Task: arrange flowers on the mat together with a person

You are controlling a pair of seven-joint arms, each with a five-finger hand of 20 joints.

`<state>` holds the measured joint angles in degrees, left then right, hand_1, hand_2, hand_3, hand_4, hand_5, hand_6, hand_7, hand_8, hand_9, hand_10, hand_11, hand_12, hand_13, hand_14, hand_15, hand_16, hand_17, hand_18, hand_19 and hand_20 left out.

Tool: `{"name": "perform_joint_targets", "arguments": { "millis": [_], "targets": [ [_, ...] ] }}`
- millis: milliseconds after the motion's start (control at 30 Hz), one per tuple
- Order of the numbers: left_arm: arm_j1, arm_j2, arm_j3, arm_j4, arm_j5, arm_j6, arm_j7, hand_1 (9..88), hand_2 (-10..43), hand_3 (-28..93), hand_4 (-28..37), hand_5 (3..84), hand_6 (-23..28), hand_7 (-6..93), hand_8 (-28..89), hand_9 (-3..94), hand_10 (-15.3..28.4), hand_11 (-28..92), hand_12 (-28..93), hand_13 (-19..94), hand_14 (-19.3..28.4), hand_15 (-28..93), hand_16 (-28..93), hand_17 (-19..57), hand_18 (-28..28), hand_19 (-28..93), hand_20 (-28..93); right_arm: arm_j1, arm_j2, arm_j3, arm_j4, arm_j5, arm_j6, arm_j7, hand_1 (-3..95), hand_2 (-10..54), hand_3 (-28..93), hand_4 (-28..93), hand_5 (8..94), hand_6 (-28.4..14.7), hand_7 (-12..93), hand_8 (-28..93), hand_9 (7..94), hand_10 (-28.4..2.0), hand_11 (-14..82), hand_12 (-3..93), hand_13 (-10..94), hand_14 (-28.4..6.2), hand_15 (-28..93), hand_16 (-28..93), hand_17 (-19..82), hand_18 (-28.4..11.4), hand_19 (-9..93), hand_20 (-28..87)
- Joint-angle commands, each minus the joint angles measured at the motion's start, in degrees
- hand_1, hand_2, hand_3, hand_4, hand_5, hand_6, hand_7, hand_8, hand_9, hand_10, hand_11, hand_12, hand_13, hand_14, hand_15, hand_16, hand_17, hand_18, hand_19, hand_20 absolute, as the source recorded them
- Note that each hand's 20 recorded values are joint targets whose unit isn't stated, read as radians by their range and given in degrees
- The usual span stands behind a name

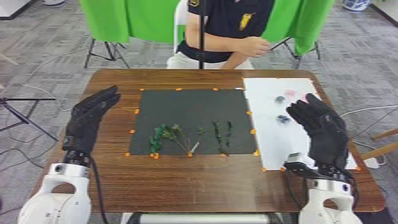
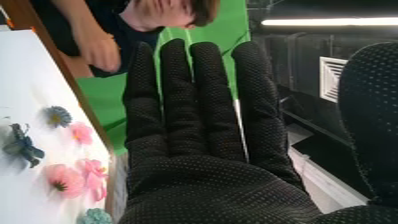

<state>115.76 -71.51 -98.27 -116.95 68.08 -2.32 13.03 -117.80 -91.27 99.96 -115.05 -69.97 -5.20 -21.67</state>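
Near the robot's edge of the dark mat (image 1: 178,107), in the head view, green stems (image 1: 155,142) are lying spread out. A white sheet (image 1: 271,135) is lying beside the mat on the tabletop (image 1: 204,190), carrying a dark blue flower (image 1: 284,119). The left hand (image 1: 83,127) is hanging left of the mat, its fingers straight and holding nothing; the right hand (image 1: 329,137) is hanging over the sheet's outer side.

In the right wrist view, the right hand's fingers are pointing straight, thumb well apart, gripping nothing. Pink flowers (image 2: 64,181) and a teal bloom (image 2: 93,216) are resting on the sheet. The step in hand is probably picking a bloom; the next move is likely calling for lowering, pinching gently and carrying it matward.
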Motion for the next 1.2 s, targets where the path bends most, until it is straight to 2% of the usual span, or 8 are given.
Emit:
{"name": "perform_joint_targets", "arguments": {
  "millis": [33, 300, 400, 533, 867, 933, 1033, 1200],
  "targets": [
    [0.5, -0.41, -0.05, -0.07, 0.05, 0.26, -0.55, 29.8, -4.7, 63, -16.1, 45.2, 4.3, 12.7, -5, 42.1, 12.7, 16, 15, 30, 15.4, 8, 5, 1.5, 10.0, 1, 13, -0.3, 1.5, -0.9, -1.2, -3.1, 4.1, 1.4, 20.7, -9.5, 80, -16, 53.1, -0.1, 16, -11, 56.4, -14.5, 7.7, 15.0, 49, -12.9, 15, 17, 34, -13.5, 21, 45],
    [1.0, -0.47, -0.56, -0.62, 0.05, 0.73, -0.70, 29.8, -4.6, 63, -16.0, 45.1, 4.4, 12.6, -5, 41.7, 12.7, 15, 15, 30, 15.4, 8, 6, 1.5, 10.0, 1, 13, 3.1, 8.3, -1.1, -5.3, -24.8, 13.8, 17.6, 25.6, -9.5, 71, -16, 54.8, -3.9, 13, -9, 63.2, -17.5, 13.5, 17.7, 65, -14.6, 27, 21, 41, -17.3, 57, 43],
    [1.4, -0.49, -0.79, -0.82, 0.07, 0.70, -0.95, 29.8, -4.6, 63, -16.0, 45.1, 4.4, 12.6, -5, 41.7, 12.7, 15, 15, 30, 15.4, 8, 6, 1.4, 10.0, 1, 13, 6.4, 11.3, 0.6, -7.1, -36.6, 7.2, 27.9, 27.1, -9.5, 67, -18, 55.0, -4.8, 12, -9, 66.4, -18.4, 14.3, 17.5, 69, -14.3, 30, 21, 46, -16.5, 62, 41],
    [1.1, -0.37, -0.59, -0.73, 0.10, 0.46, -1.08, 29.8, -4.6, 62, -16.0, 45.1, 4.3, 12.6, -5, 41.7, 12.7, 15, 15, 30, 15.4, 8, 6, 1.5, 10.0, 1, 13, 9.4, 16.9, -1.1, -6.1, -53.4, 8.9, 32.1, 30.0, -9.5, 63, -19, 53.8, -5.7, 9, -7, 70.8, -18.1, 15.3, 17.0, 78, -11.8, 34, 21, 55, -14.0, 73, 36],
    [0.5, 0.20, -0.37, -0.54, 0.06, 0.01, -1.58, 29.7, -4.7, 63, -15.8, 45.0, 4.3, 12.6, -5, 41.8, 12.7, 16, 15, 30, 15.4, 8, 6, 1.4, 10.0, 1, 13, 17.2, 21.7, -5.2, -1.5, -77.7, -5.1, 41.4, 34.7, -9.5, 60, -27, 62.5, -6.8, 10, -7, 77.9, -15.4, 15.7, 16.2, 89, -6.9, 36, 25, 65, -7.8, 82, 27],
    [0.3, 0.33, -0.40, -0.52, 0.04, 0.16, -1.55, 29.8, -4.7, 63, -15.8, 45.0, 4.3, 12.6, -5, 41.8, 12.7, 16, 15, 30, 15.4, 8, 6, 1.4, 10.0, 1, 13, 18.1, 21.9, -5.1, -0.6, -77.4, -8.1, 42.1, 39.1, -9.5, 44, -28, 62.9, -6.7, 10, -7, 78.2, -15.7, 15.0, 16.1, 89, -6.6, 36, 25, 66, -7.6, 84, 24],
    [0.2, 0.54, -0.60, -0.51, -0.01, 0.23, -1.48, 29.9, -4.6, 62, -15.9, 45.0, 4.3, 12.6, -5, 41.8, 12.7, 16, 15, 30, 15.5, 8, 6, 1.4, 10.0, 1, 13, 19.7, 22.8, -6.1, 2.0, -79.0, -10.0, 42.6, 55.2, -9.5, -3, -6, 63.6, -6.3, 10, -7, 80.4, -15.7, 14.8, 16.1, 91, -6.1, 37, 26, 66, -7.8, 88, 19],
    [0.2, 0.76, -0.62, -0.45, -0.05, -0.14, -1.36, 29.9, -4.6, 62, -15.9, 45.0, 4.3, 12.6, -5, 41.9, 12.7, 16, 15, 30, 15.5, 8, 6, 1.4, 10.0, 1, 13, 21.8, 23.6, -8.0, 5.6, -80.0, -11.7, 43.2, 60.8, -9.5, -27, 33, 65.4, -5.3, 10, -8, 82.6, -15.1, 15.1, 16.1, 93, -5.4, 36, 26, 67, -7.0, 92, 12]
  ]
}}
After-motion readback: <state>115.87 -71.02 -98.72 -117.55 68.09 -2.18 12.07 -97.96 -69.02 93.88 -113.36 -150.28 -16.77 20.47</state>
